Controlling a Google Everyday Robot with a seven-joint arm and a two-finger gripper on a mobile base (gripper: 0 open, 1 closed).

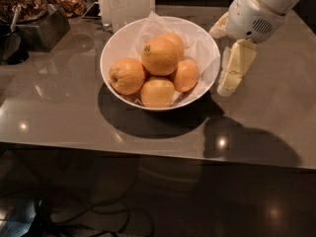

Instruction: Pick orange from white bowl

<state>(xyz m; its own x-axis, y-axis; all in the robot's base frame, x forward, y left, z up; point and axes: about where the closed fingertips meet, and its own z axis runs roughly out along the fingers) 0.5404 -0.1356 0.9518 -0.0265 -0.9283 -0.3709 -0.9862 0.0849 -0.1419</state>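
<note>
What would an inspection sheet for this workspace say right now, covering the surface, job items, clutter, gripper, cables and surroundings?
Surface: glossy grey countertop with light reflections.
Job's things: white bowl on the countertop, lined with crumpled paper. The orange, with a green stem dot, sits on top of four other oranges.
Clutter: dark metal container at the back left; white box behind the bowl.
Gripper: gripper points down just outside the bowl's right rim and holds nothing.
Cables: dark cables on the floor below the countertop.
Surroundings: dark floor with light spots.
</note>
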